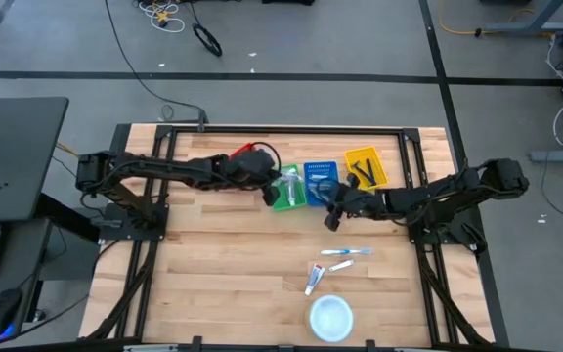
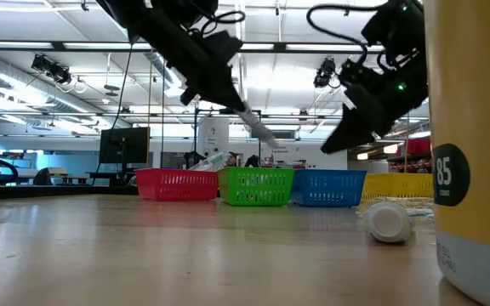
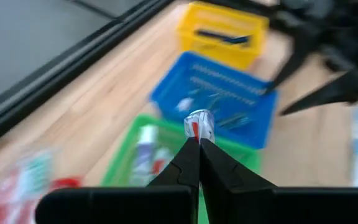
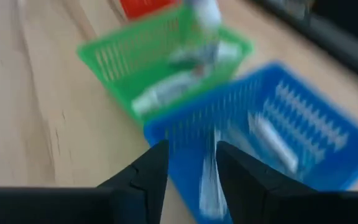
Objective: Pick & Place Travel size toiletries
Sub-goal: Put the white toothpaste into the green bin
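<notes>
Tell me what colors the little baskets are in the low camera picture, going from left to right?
red basket → green basket → blue basket → yellow basket

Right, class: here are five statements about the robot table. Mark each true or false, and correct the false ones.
1. The left gripper holds a small white tube over the green basket. True.
2. The baskets stand in the order red, green, blue, yellow. True.
3. The yellow basket holds white tubes. False: it holds dark-handled items.
4. The right gripper has its fingers shut on a toothbrush. False: its fingers are open, above the blue basket.
5. The round white disc lies inside the blue basket. False: it lies on the bare table near the front edge.
</notes>
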You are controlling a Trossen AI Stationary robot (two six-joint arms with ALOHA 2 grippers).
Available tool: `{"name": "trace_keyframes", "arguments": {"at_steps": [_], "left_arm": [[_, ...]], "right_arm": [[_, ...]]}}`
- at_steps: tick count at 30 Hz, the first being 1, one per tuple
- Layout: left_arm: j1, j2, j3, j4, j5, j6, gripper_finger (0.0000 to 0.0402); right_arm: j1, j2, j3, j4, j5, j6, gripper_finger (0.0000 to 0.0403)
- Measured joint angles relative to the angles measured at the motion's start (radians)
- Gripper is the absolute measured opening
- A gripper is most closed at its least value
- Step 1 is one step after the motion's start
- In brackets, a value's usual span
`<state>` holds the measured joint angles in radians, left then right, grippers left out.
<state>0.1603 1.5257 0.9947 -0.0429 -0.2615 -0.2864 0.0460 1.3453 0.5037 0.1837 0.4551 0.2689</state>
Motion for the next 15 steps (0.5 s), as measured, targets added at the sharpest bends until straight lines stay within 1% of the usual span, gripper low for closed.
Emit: {"name": "trace_keyframes", "arguments": {"at_steps": [3, 6, 7, 9, 11, 13, 15], "left_arm": [[0.016, 0.011, 0.0, -0.049, -0.017, -0.028, 0.0007], [0.025, 0.034, -0.002, -0.066, 0.014, -0.022, 0.0005], [0.026, 0.05, 0.002, -0.043, 0.049, 0.001, 0.0004], [0.039, 0.072, 0.0, -0.061, 0.138, 0.055, 0.0005], [0.053, 0.097, 0.005, -0.053, 0.218, 0.057, 0.0007], [0.068, 0.114, 0.01, -0.057, 0.24, 0.038, 0.0009], [0.085, 0.114, 0.012, -0.097, 0.244, 0.037, 0.0007]], "right_arm": [[0.001, 0.0, 0.0, -0.083, -0.05, 0.066, 0.0146], [0.001, 0.0, 0.0, -0.098, -0.09, 0.065, 0.0147], [0.001, 0.0, 0.0, -0.096, -0.092, 0.062, 0.0147], [0.001, 0.0, 0.0, -0.09, -0.092, 0.052, 0.0147], [0.001, 0.0, 0.0, -0.083, -0.092, 0.047, 0.0147], [0.001, 0.0, 0.0, -0.083, -0.091, 0.046, 0.0147], [0.001, 0.0, 0.0, -0.08, -0.091, 0.045, 0.0147]]}}
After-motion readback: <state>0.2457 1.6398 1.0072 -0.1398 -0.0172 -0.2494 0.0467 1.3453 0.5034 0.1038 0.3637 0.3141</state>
